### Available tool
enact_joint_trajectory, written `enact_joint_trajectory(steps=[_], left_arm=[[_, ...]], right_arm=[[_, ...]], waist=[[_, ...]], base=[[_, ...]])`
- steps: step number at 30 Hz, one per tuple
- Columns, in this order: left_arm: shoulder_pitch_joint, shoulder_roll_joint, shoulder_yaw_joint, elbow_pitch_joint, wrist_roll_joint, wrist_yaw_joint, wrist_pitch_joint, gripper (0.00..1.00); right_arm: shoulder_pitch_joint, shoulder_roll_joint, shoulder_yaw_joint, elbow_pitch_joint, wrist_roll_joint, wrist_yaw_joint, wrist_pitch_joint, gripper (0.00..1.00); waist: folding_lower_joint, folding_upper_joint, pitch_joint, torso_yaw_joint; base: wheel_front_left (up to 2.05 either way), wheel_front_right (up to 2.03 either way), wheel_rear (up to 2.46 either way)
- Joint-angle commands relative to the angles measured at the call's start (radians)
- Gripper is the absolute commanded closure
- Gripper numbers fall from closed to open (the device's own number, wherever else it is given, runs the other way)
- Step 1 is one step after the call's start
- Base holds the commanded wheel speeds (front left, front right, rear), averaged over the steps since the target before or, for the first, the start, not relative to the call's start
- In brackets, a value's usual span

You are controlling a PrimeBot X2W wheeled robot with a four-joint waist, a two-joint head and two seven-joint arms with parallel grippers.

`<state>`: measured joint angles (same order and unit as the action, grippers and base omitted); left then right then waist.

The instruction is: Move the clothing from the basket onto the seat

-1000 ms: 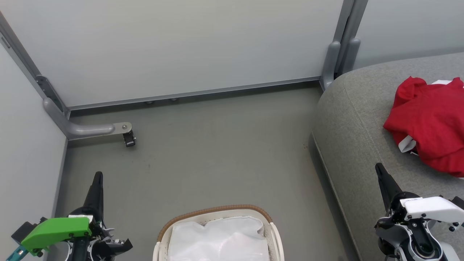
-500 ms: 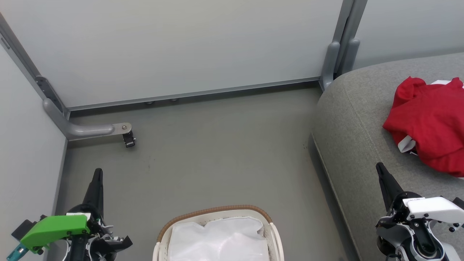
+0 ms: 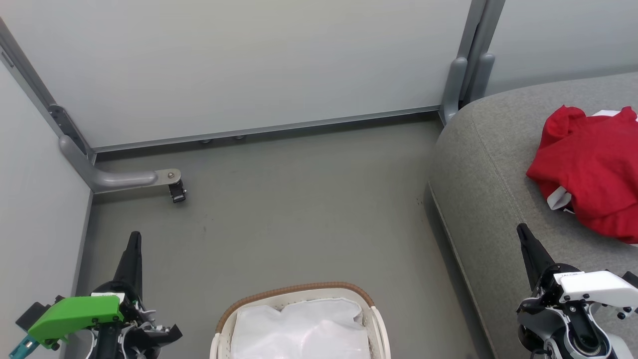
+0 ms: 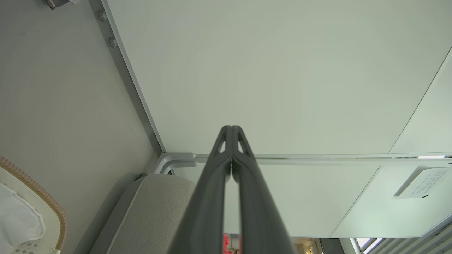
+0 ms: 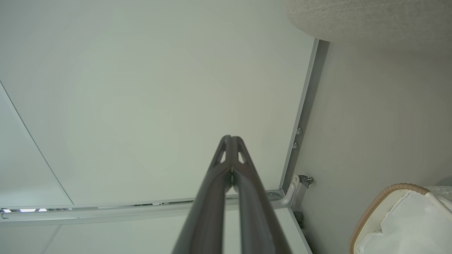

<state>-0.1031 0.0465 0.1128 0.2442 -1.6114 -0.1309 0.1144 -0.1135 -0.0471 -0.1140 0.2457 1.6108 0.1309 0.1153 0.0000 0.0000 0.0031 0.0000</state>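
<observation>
Lying at frame right, soft red clothing (image 3: pixel 593 164) rests on the grey woven seat (image 3: pixel 488 164); left gripper (image 3: pixel 133 238) and right gripper (image 3: pixel 521 230) jaws together.

The head camera looked steeply down from above and behind the left fingers (image 3: pixel 133 259) and right fingers (image 3: pixel 531 249), the basket (image 3: pixel 294 289) between them. Each wrist camera sat close behind its fingers, rolled sideways, facing the wall panel (image 4: pixel 282 70); all three shared that panel, the basket rim and the seat (image 3: pixel 488 189)
</observation>
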Motion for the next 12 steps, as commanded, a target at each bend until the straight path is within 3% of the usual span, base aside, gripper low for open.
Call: enact_joint_trajectory(steps=[1,12], left_arm=[[-0.011,0.007,0.003,-0.001,-0.003,0.000,0.003,1.00],[-0.011,0.007,0.003,-0.001,-0.003,0.000,0.003,1.00]], right_arm=[[0.011,-0.006,-0.002,-0.004,0.004,0.000,0.001,1.00],[0.011,-0.006,-0.002,-0.003,0.004,0.000,0.001,1.00]], waist=[[0.0000,0.0000,0.000,0.000],[0.0000,0.0000,0.000,0.000]], base=[[0.00,0.00,0.00],[0.00,0.00,0.00]])
